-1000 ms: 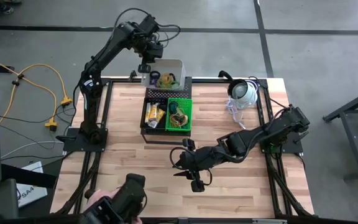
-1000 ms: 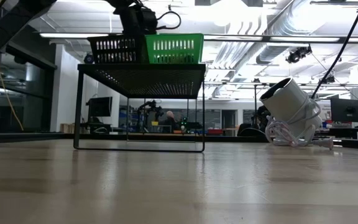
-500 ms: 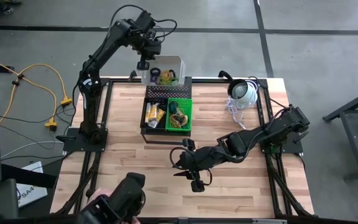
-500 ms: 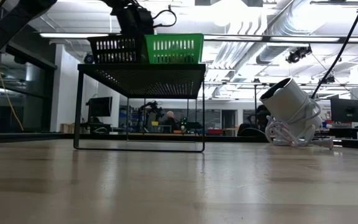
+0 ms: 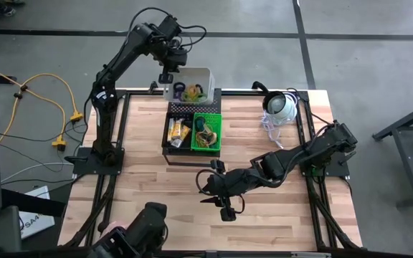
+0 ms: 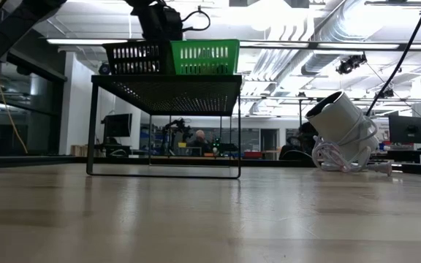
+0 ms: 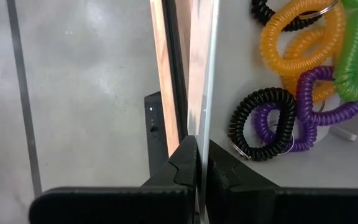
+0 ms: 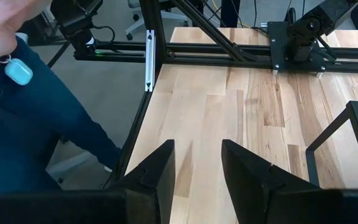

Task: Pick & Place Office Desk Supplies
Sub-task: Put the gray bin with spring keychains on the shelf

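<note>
A: What step is under way?

B: The left tool is at the far edge of the table, its fingers pressed together on the thin wall of a white bin. I judge it is holding or shifting the bin, so the next move calls for steadying it without tipping the contents out.

A: And the supplies?

B: Coiled loops in orange, green, purple and black lie tangled in that bin. More items sit in the green basket and the black basket on a wire stand.

A: The other arm?

B: The right tool waits high over the table's near side, fingers apart, holding nothing. A person's trouser leg shows beyond the table
</note>
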Motion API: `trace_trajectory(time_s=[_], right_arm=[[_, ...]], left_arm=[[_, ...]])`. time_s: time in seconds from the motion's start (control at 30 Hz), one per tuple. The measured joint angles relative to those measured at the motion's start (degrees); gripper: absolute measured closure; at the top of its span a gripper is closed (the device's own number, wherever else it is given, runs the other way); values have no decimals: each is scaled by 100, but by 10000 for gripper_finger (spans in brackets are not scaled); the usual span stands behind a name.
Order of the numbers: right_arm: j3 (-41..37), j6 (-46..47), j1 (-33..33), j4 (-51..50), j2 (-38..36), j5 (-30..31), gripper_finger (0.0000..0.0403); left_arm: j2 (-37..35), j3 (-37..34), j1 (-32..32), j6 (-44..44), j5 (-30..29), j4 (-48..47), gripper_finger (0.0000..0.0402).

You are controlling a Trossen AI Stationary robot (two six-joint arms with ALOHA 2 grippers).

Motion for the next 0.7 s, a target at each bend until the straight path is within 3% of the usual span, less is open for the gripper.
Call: trace_trajectory(time_s=[0.7], right_arm=[[0,0,2,0,0,0,283]], left_arm=[[-17,14,-191,-228,-68,-389,401]])
